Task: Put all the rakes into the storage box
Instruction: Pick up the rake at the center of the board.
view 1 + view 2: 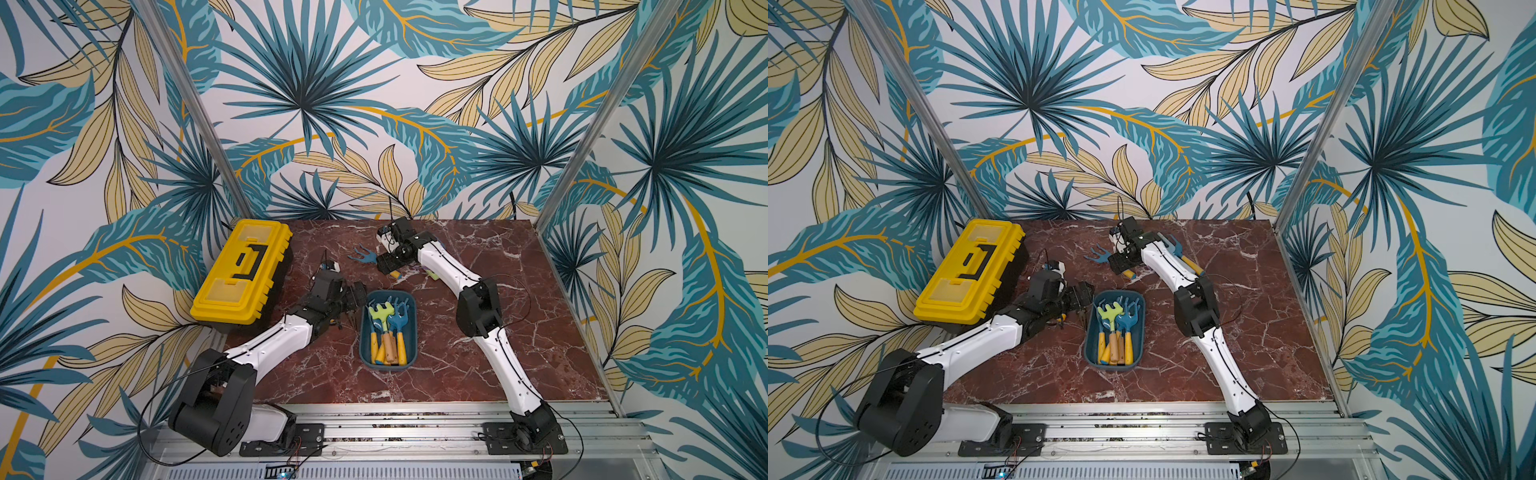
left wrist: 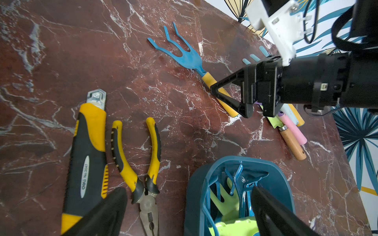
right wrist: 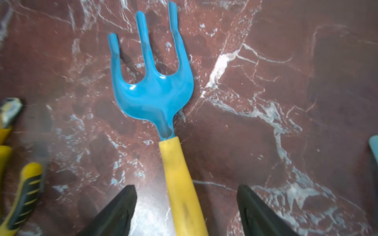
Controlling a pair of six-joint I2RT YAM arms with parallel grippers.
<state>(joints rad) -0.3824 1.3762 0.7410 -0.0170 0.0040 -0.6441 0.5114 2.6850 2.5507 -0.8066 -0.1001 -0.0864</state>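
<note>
Right gripper (image 3: 186, 187) straddles rake (image 3: 153, 96) handle; rake flat, tines pointing away

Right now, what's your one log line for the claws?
rake: flat on table | right claw: open, astride its handle | left claw: open, near storage box

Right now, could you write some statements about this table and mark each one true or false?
1. The blue rake lies on the table. True.
2. The right gripper is shut on the rake's handle. False: its jaws stand open, one on each side of the handle.
3. The storage box is empty. False: it holds several rakes.
4. The yellow toolbox is closed. True.
5. The pliers lie in the storage box. False: they lie on the table, beside a utility knife.
</note>
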